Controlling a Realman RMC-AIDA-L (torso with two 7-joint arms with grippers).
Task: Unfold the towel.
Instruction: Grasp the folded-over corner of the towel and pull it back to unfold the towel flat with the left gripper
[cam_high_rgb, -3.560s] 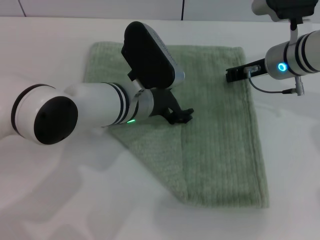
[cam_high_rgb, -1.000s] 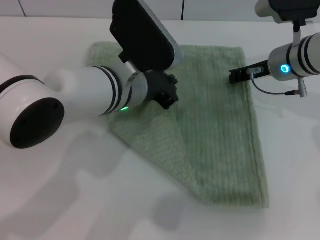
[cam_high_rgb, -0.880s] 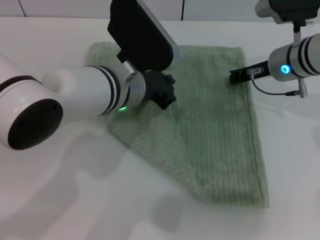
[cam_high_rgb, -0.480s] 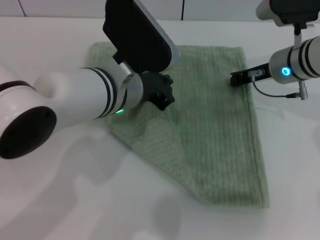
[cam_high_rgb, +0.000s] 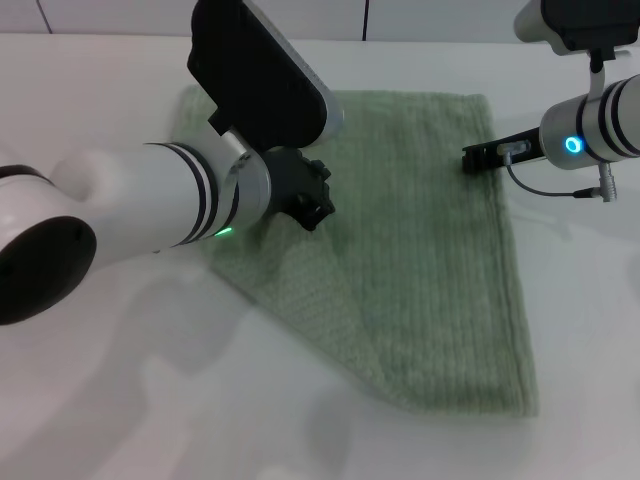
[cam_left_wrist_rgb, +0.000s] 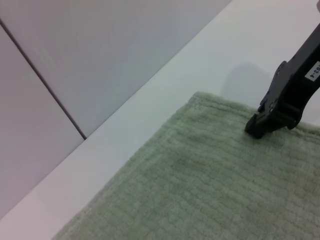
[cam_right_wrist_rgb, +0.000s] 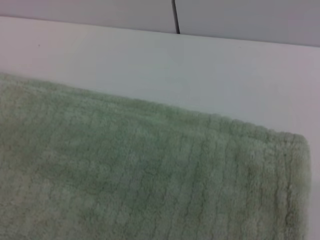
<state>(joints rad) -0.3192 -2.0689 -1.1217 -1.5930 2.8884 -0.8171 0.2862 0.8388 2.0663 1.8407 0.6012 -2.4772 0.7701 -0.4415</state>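
The pale green towel (cam_high_rgb: 430, 260) lies flat on the white table (cam_high_rgb: 110, 400). Its near left corner is folded over, leaving a slanted edge from the left side down to the front edge. My left gripper (cam_high_rgb: 312, 203) holds the folded corner up over the towel's left middle, and my left forearm hides the cloth beneath it. My right gripper (cam_high_rgb: 470, 157) reaches in from the right, shut, with its tips resting on the towel near the far right corner. It also shows in the left wrist view (cam_left_wrist_rgb: 256, 128), on the towel (cam_left_wrist_rgb: 200, 195). The right wrist view shows that corner of the towel (cam_right_wrist_rgb: 125, 170) lying flat.
The pale wall panels (cam_left_wrist_rgb: 100, 60) stand just behind the table's far edge. My left forearm (cam_high_rgb: 130, 220) stretches across the left side of the table. A thin cable (cam_high_rgb: 545, 190) hangs under my right wrist.
My left gripper has moved up and to the left over the towel, drawing the folded corner along. The towel's outline has barely changed. My right gripper has stayed put.
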